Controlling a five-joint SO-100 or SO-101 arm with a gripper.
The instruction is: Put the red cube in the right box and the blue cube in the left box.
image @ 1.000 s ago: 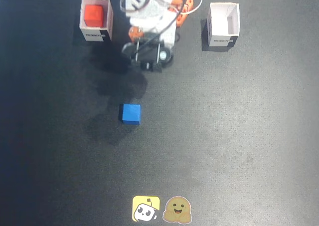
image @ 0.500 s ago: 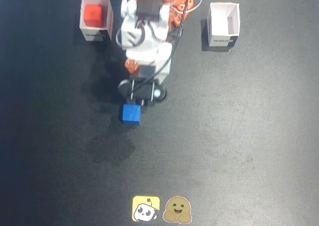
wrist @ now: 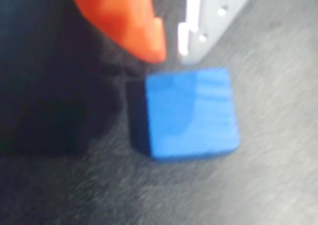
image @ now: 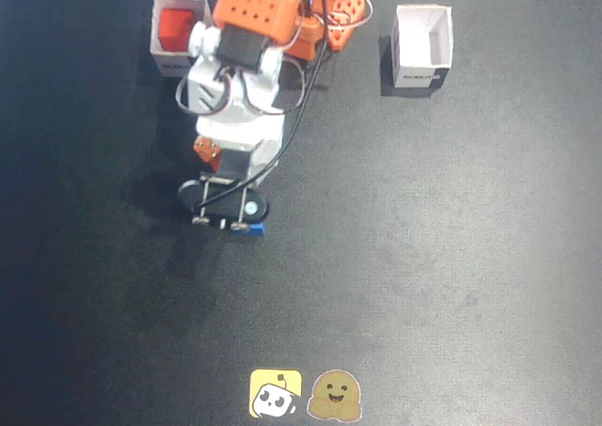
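The blue cube (wrist: 191, 113) lies on the black mat just below my fingertips in the wrist view. In the fixed view only its edge (image: 257, 228) shows from under the arm's end. My gripper (wrist: 171, 51) has its orange finger (wrist: 134, 21) and white finger (wrist: 208, 21) close together, the gap much narrower than the cube, and it holds nothing. The red cube (image: 174, 26) sits inside the white box at the left (image: 162, 61) in the fixed view. The other white box (image: 406, 73), at the right, is empty.
The arm (image: 240, 116) reaches from its orange base (image: 329, 17) at the top centre down over the mat. Two stickers (image: 306, 395) lie at the mat's bottom edge. The black mat (image: 451, 238) stretches to the right and below.
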